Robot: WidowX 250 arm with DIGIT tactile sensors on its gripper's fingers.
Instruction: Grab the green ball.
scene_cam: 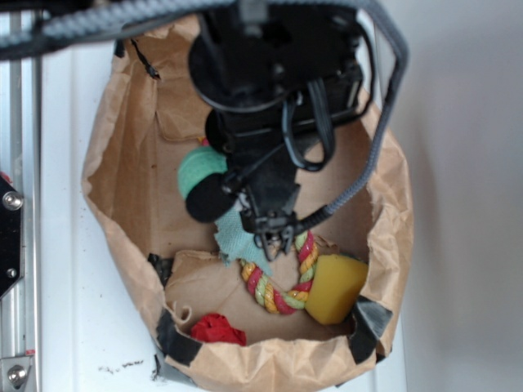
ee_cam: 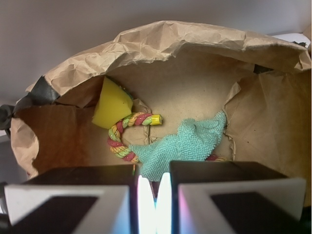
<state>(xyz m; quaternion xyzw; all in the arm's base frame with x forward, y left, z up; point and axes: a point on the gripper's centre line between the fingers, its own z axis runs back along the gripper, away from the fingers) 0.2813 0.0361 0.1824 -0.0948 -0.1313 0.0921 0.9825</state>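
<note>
Plainly round, the mint-green ball [scene_cam: 200,171] sits partly hidden.

A black robot arm reaches down from the top of the exterior view, its bulky wrist housing wrapped by looping black cables and a grey braided hose. Its gripper [scene_cam: 274,237] points downward at the arm's lowest end. In the wrist view, the gripper [ee_cam: 154,207] fills the bottom edge: two pale fingers [ee_cam: 68,207] stand almost together, with only a thin bright slit between them.
</note>
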